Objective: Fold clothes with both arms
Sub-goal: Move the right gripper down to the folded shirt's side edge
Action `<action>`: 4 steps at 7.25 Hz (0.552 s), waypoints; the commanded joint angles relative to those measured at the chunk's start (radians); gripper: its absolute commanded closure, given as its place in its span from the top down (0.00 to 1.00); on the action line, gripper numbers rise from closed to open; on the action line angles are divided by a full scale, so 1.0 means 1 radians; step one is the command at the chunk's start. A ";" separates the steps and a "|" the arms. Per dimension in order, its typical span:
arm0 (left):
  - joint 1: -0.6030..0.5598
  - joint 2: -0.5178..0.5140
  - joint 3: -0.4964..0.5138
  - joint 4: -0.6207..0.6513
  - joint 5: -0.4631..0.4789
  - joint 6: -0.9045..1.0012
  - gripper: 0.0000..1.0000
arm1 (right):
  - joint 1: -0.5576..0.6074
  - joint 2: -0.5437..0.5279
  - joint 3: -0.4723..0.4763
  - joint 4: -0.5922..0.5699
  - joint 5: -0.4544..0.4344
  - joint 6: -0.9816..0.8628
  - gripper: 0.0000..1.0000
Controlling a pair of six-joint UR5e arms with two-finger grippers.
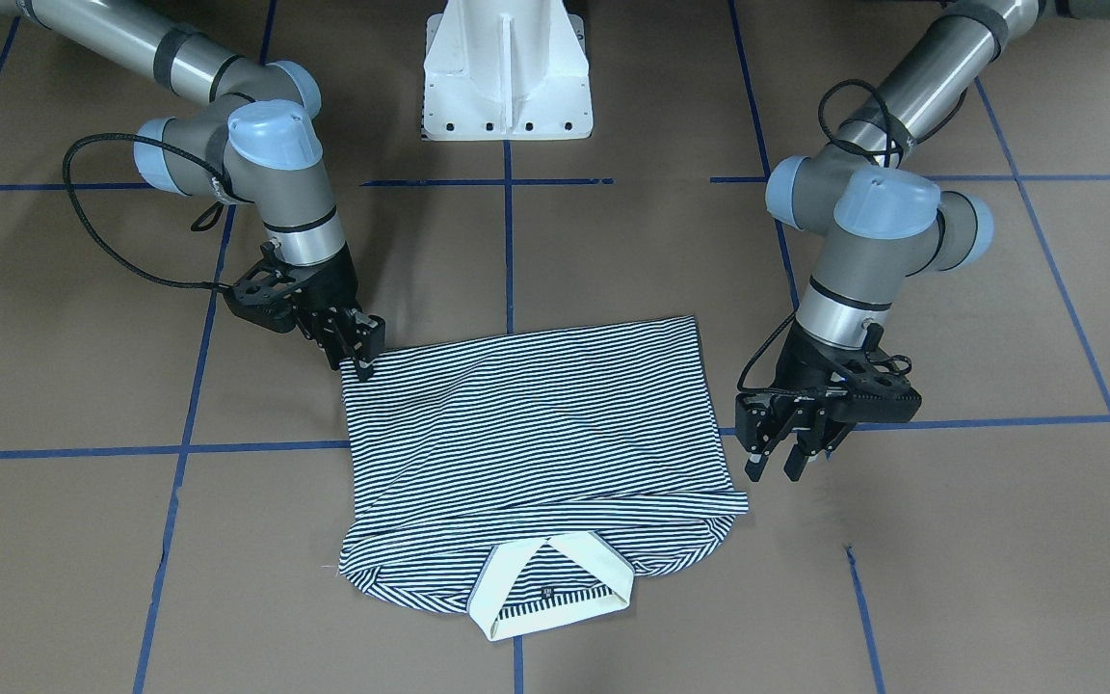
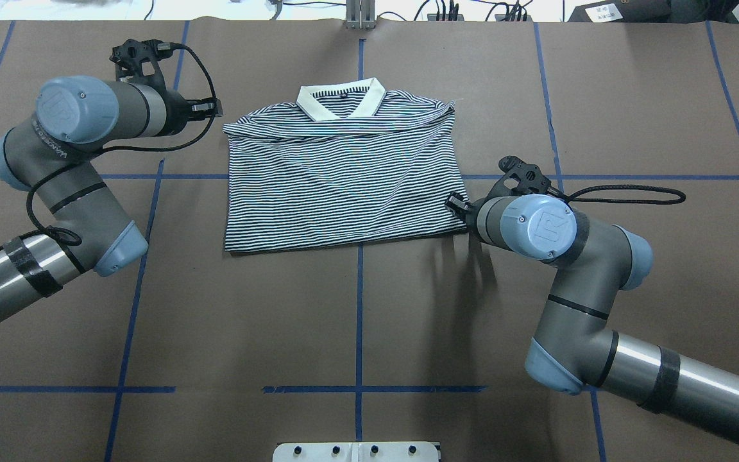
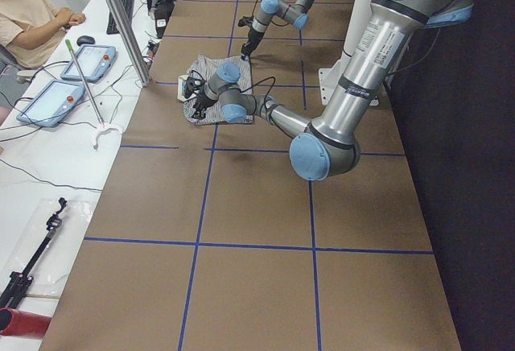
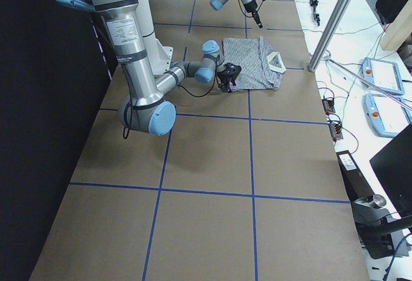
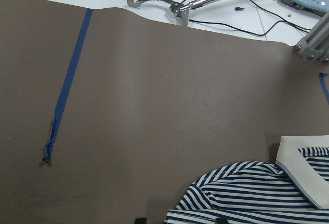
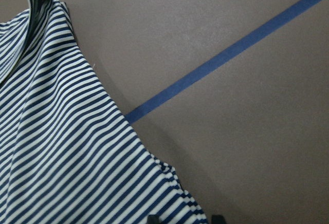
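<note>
The finely striped shirt (image 1: pixel 536 424) is laid folded, roughly rectangular, on the matte brown surface (image 1: pixel 613 270). The left pincer (image 1: pixel 774 470) and the right pincer (image 1: pixel 362 366) are both released.

Robotics lab, test cell. Surface (image 2: pixel 408 308) papered brown, gridded with blue tape (image 2: pixel 359 308). Left arm (image 2: pixel 68 192) and right arm (image 2: pixel 575 276) flank white pedestal (image 1: pixel 507 67). Side bench (image 3: pixel 48 150) carries teach pendants (image 3: pixel 50 103), keyboard (image 3: pixel 127 13), mouse (image 3: pixel 86 40). Operator (image 3: pixel 28 17) seated there, near aluminium post (image 3: pixel 121 25).
</note>
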 commanded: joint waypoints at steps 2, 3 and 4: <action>0.000 0.001 -0.001 0.000 0.000 0.000 0.54 | -0.004 -0.048 0.100 -0.004 0.012 -0.002 0.00; 0.000 0.001 -0.001 0.000 0.000 0.000 0.54 | -0.054 -0.131 0.232 -0.010 0.012 0.004 0.00; 0.000 -0.001 -0.001 0.000 0.002 0.000 0.54 | -0.124 -0.245 0.405 -0.046 0.012 0.006 0.00</action>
